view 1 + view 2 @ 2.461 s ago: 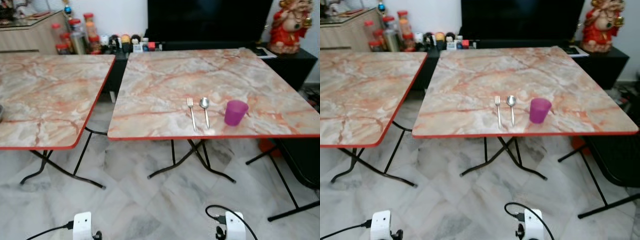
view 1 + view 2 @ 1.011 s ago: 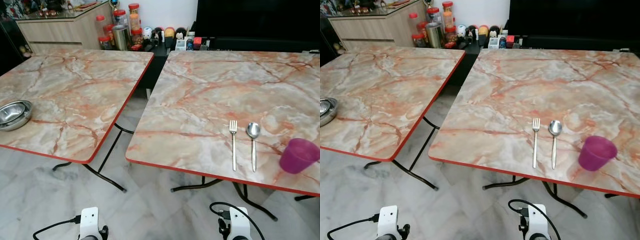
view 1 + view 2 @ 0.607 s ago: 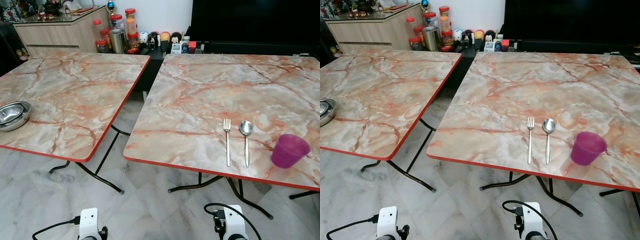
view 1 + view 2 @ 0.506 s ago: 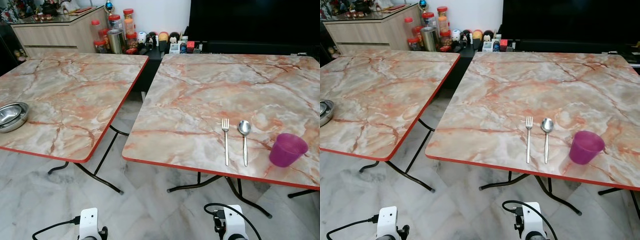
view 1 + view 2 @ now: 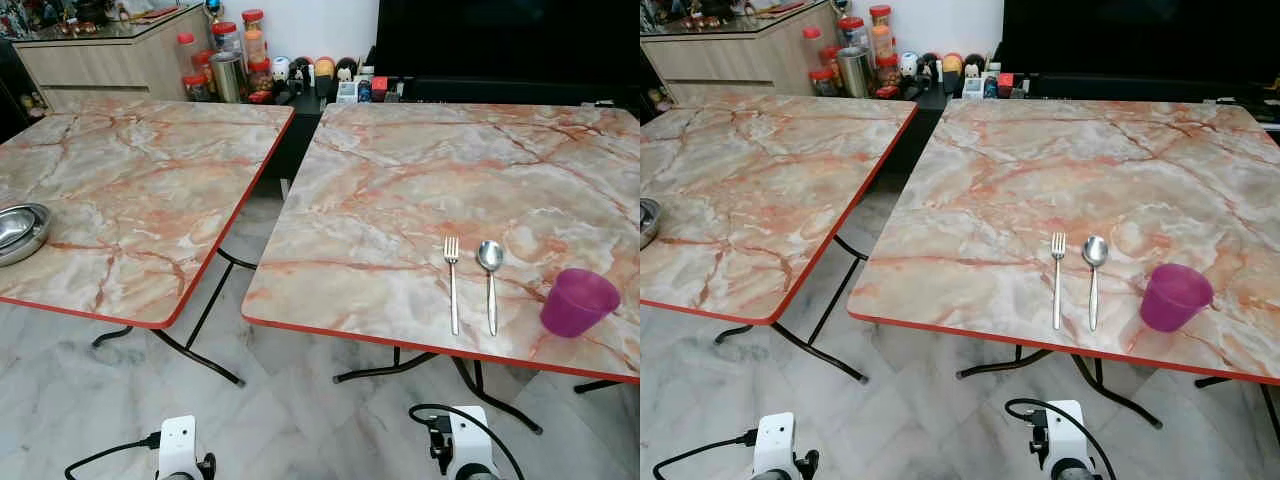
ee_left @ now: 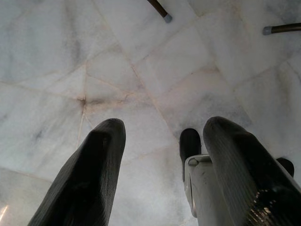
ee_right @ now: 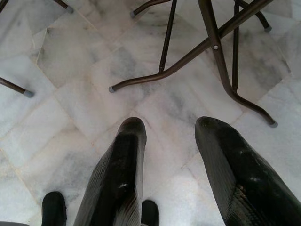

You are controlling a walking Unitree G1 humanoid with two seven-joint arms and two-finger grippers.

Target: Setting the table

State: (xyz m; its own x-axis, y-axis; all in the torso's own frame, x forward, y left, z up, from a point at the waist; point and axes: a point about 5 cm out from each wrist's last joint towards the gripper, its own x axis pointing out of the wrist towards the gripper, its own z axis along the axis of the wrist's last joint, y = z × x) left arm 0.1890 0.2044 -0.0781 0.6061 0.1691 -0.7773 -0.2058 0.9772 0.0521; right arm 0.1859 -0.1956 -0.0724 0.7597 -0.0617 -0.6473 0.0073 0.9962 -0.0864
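Left eye view: fork, spoon, purple cup on right table; left gripper and right gripper hang parted, empty

Both folding tables are topped with a glossy, marble-patterned surface edged in red, carried on dark metal legs. A polished metal fork and spoon lie on the right table beside a translucent purple plastic cup. On the left table a shiny steel bowl is seen. The floor is smooth grey-veined marble tile — faintly reflective.
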